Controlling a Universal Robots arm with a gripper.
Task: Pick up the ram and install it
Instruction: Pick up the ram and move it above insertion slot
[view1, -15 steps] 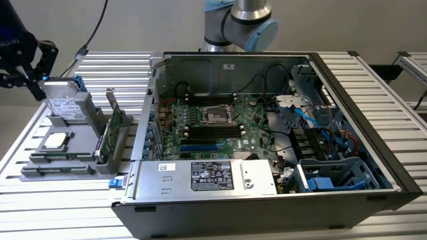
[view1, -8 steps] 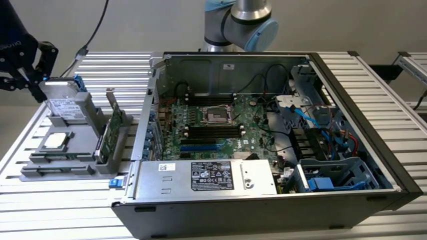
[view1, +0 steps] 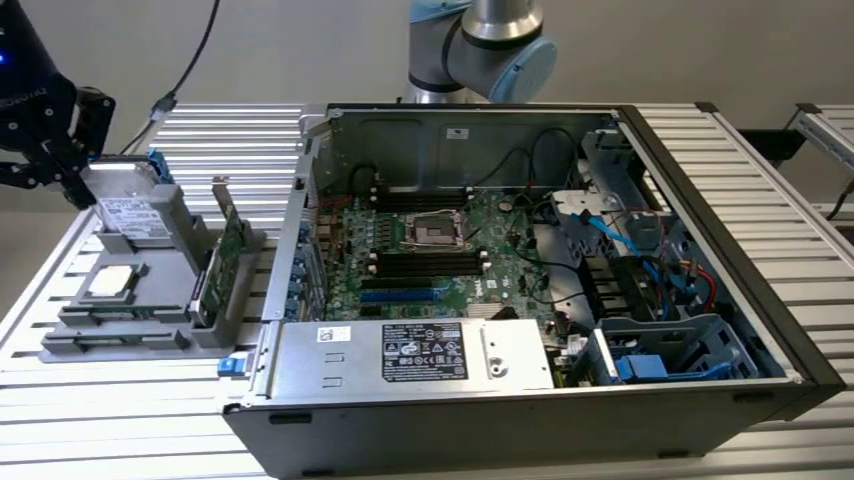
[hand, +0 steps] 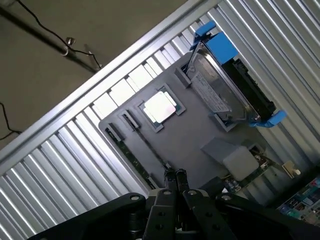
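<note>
The ram (hand: 133, 155) is a thin dark-green stick standing on edge in a slot at the rim of the grey holder (hand: 192, 132). My gripper (hand: 175, 176) hangs above the holder close to that slot. Its two fingertips are pressed together with nothing between them, so it is shut and holds nothing. In the exterior view the gripper (view1: 70, 180) is at the far left, above the holder (view1: 147, 300) and beside the hard drive (view1: 134, 215). The open computer case (view1: 747, 300) shows the motherboard (view1: 427, 250) with its long black memory slots (view1: 427, 265).
The holder also carries a silver processor (hand: 160, 106), a hard drive with blue rails (hand: 230, 85) and an upright green expansion card (view1: 227, 255). A power supply (view1: 414, 355) lies along the case's front. Cables and a drive cage (view1: 667, 345) crowd the case at the exterior view's right.
</note>
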